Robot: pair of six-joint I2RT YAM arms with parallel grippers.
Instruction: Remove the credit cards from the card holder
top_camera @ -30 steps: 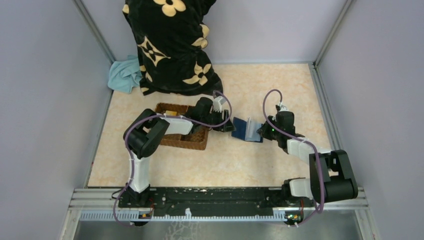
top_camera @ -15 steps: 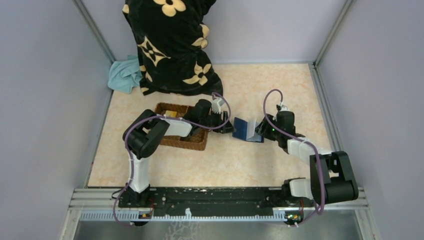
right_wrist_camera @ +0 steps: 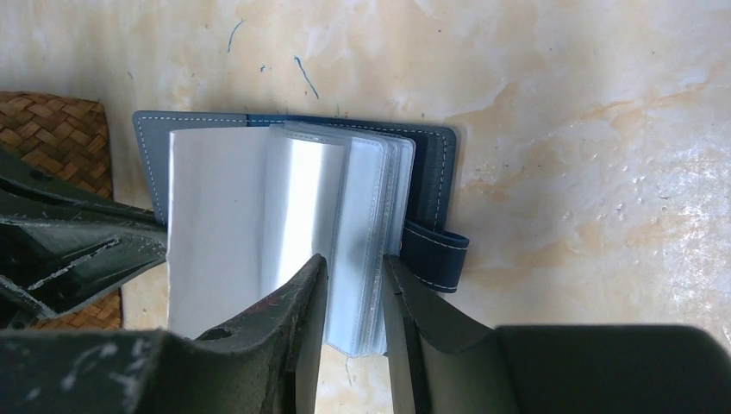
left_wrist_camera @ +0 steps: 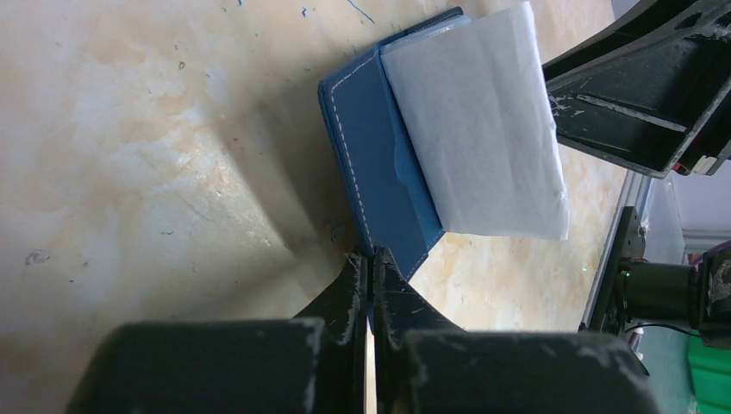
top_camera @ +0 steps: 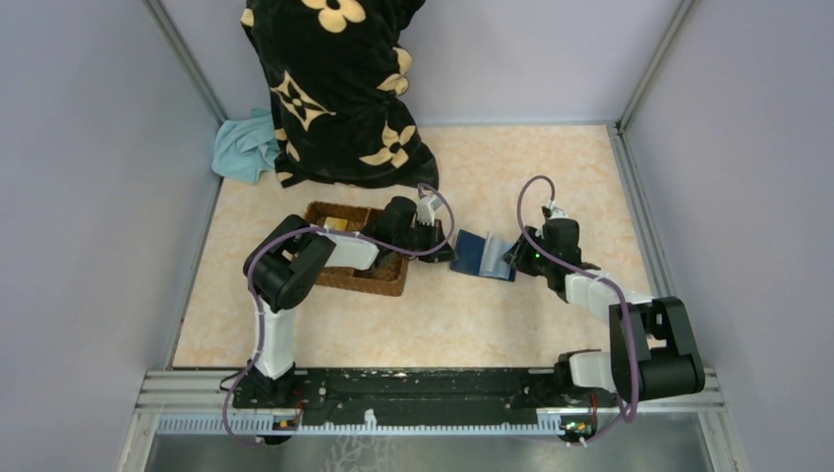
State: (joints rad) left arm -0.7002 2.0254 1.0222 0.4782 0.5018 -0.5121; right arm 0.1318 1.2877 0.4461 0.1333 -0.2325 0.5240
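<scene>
A: Lying open, the holder [top_camera: 482,254] is near the middle of the worktop, a little toward the right edge. Its clear sleeves [right_wrist_camera: 371,198] stand up from the blue inside, and one white sheet [left_wrist_camera: 474,129] is among them.

B: Where is the right gripper?

A: The right gripper [right_wrist_camera: 355,263] is part open at a bundle of the sleeves, one finger on each side, just beside the clasp strap [right_wrist_camera: 435,250].

B: And the other one?

A: The left gripper [left_wrist_camera: 369,259] has its fingers pressed together. The tips touch the edge of the cover on the side toward the left edge. If they pinch the cover, I cannot tell.

B: What is around?

A: A basket [top_camera: 379,283] stands near the holder, toward the left edge, partly under the left arm. In its far part lies a small yellowish card [top_camera: 337,223], as it seems. At the far edge is a black blanket [top_camera: 339,88] with flowers, and a teal cloth [top_camera: 244,147] lies in the far left corner.
</scene>
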